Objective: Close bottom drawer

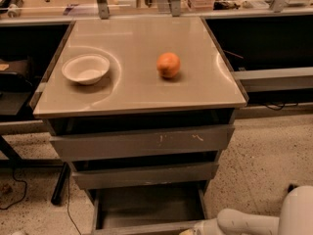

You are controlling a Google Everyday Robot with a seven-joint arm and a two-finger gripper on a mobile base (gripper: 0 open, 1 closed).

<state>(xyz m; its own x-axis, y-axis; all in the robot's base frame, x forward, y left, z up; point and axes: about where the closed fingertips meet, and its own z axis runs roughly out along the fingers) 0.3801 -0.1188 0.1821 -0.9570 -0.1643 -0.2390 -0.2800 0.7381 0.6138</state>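
The bottom drawer point(146, 227) is the lowest of three grey drawers and stands pulled far out, showing its shallow grey tray point(149, 204). My white arm point(244, 222) comes in from the lower right. My gripper point(191, 230) is at the frame's bottom edge, by the right end of the drawer's front, and is mostly cut off. The mid-width drawer point(144, 175) and the scratched widest drawer point(142, 142) above it also stand out a little.
A white bowl point(86, 68) and an orange point(168, 65) sit on the cabinet's tan top point(137, 89). Dark desks flank the cabinet on both sides, with a desk leg point(58, 185) at the left. Speckled floor point(264, 151) lies to the right.
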